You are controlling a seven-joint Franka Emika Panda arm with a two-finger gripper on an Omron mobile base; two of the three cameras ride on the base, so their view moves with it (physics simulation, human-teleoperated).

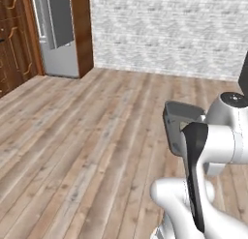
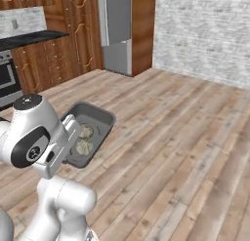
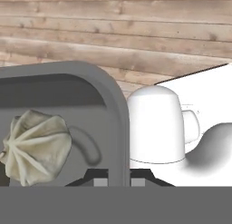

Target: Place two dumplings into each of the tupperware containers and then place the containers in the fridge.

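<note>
I see the fridge (image 2: 118, 32) standing back against the wooden cabinets (image 2: 58, 50), with its top cut off by the frame edge; in the left base view it sits at the upper left, and I can't tell for certain there whether its door is ajar. It is silver-grey, tall and upright, and it stands well away from the tray I am carrying.

The wooden plank floor (image 2: 171, 137) spreads bare between the fridge and my arm.

The tupperware container (image 2: 90, 132) is a dark grey, shallow, lidless tray with rounded corners, held up in the air above the floor, well short of the fridge. In the right base view its near end is hidden behind the arm's white wrist, and in the left base view I see mostly its open inside, tipped towards the camera. Its long axis runs away from the arm, roughly towards the fridge side of the room, and it looks slightly tilted.

Two dumplings (image 2: 84, 140) lie inside, pale beige and pleated; in the hand view one (image 3: 36, 146) is cut off at the left edge.

The pincer (image 3: 118, 180) is clamped on the container's rim, its tips barely visible at the bottom of the hand view, one on each side of the wall.
</note>
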